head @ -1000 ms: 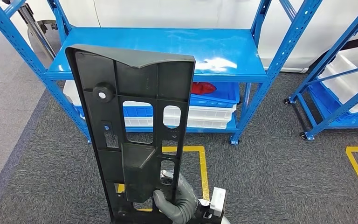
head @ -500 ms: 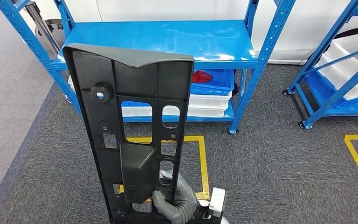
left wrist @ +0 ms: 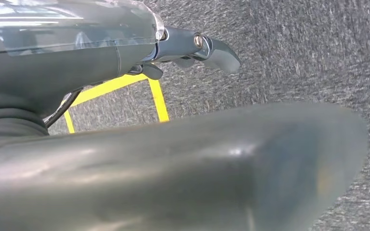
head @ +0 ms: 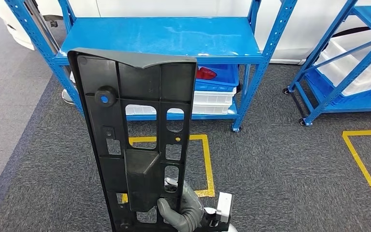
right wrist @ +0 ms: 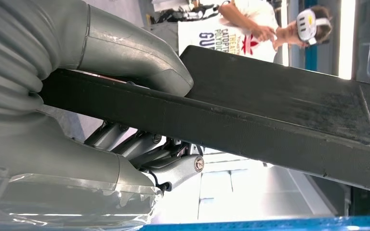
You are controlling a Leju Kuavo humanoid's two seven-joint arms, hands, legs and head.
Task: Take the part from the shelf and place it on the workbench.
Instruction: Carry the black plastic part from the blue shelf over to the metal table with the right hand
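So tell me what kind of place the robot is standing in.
Probably a factory or warehouse test area: blue steel shelving holding stacked plastic bins, yellow tape floor markings on grey carpet, and a black moulded part gripped in the right hand.

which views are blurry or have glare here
Head view: sharp, with white glare streaks on the top blue shelf. Left wrist view: a big out-of-focus grey shape across the lower part, with the carpet sharper. Right wrist view: the black part and right hand are sharp, and a bright overexposed strip runs behind them at the far right.
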